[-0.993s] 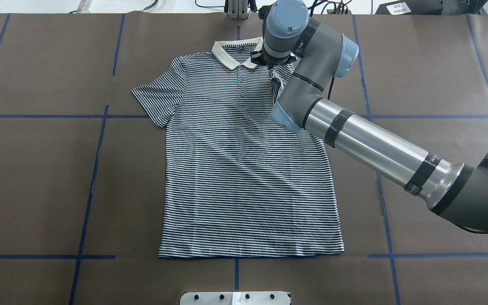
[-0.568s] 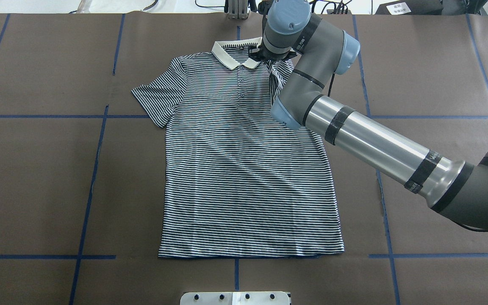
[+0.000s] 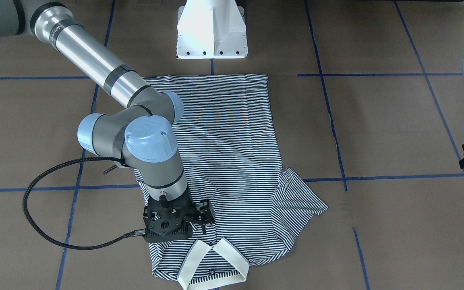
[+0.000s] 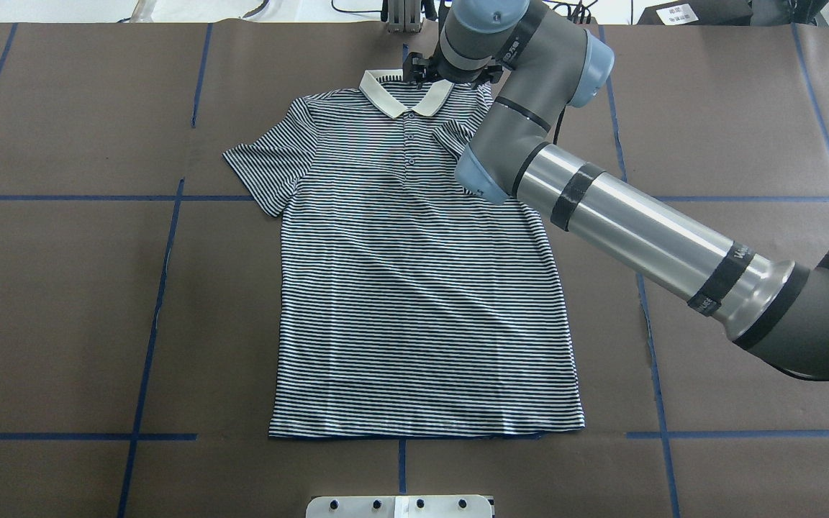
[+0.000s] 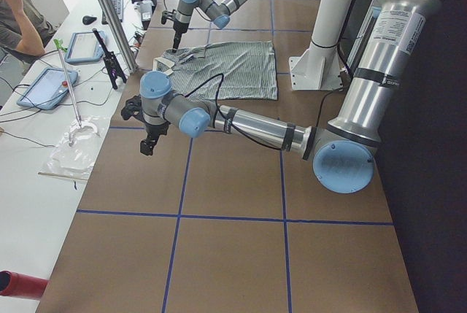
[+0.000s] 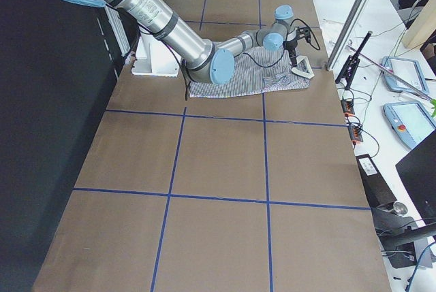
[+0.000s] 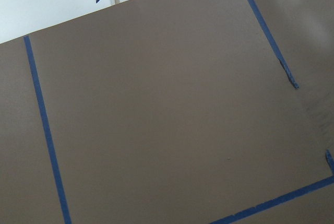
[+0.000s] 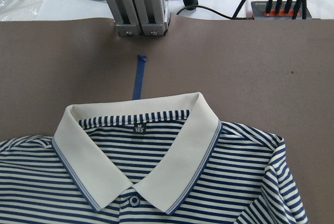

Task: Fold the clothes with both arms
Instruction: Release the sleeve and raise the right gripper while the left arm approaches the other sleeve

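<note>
Two arms show on my screens, and I take them from the left of the overhead view across. The grey tubular left arm [image 5: 255, 127] holds its black left gripper [image 5: 148, 141] pointing down over the brown paper-covered table [image 4: 62, 288], which is crossed by blue tape lines [image 4: 152, 324]. Its wrist camera gives me only paper, tape and a strip of the white table beyond. Its jaws are wide apart.

Well off to that gripper's right lies the navy-and-white striped short-sleeved polo shirt [image 4: 414, 288], flat and buttons up. The sleeve nearer the left gripper [image 4: 270, 158] is spread out on the paper.

Further right, the black right gripper [image 3: 173, 225] hangs pointing down just above the shirt's cream collar [image 8: 172, 145]. The shirt's body runs from under this gripper back toward the white pedestal base [image 3: 212, 32]. Just beside the gripper, on the base side, the other sleeve [image 4: 458, 137] lies folded in over the chest. The right wrist camera looks past the collar to an aluminium post [image 8: 138, 4] at the table's far edge. It shows no fingers, but this gripper's jaws are apart too. The grey-and-silver right arm [image 4: 637, 237] reaches in from the right over the shirt's edge.
</note>
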Controlling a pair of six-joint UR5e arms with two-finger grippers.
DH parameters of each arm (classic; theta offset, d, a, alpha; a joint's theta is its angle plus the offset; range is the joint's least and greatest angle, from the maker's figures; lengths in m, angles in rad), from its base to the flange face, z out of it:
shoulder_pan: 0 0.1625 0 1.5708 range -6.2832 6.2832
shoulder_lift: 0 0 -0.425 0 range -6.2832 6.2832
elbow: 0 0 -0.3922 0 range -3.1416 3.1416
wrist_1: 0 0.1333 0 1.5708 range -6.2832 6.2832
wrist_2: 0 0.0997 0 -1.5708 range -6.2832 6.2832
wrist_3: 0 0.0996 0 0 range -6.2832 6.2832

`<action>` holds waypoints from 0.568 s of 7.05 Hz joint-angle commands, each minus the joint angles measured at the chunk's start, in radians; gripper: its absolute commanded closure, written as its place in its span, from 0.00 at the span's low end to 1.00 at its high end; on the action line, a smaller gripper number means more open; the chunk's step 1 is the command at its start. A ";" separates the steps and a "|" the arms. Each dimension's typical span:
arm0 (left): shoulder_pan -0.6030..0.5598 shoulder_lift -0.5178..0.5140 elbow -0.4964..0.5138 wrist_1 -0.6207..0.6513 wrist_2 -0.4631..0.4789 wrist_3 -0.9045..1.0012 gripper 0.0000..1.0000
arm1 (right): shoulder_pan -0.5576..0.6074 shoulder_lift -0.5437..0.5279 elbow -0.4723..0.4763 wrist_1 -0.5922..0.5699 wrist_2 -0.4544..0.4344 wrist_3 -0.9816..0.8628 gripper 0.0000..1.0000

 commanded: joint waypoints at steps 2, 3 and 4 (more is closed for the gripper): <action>0.247 -0.105 0.001 -0.134 0.189 -0.559 0.00 | 0.093 -0.219 0.401 -0.363 0.192 -0.077 0.00; 0.359 -0.123 0.007 -0.138 0.324 -0.691 0.00 | 0.117 -0.305 0.565 -0.550 0.192 -0.285 0.00; 0.414 -0.166 0.024 -0.136 0.397 -0.776 0.00 | 0.169 -0.322 0.614 -0.684 0.200 -0.505 0.00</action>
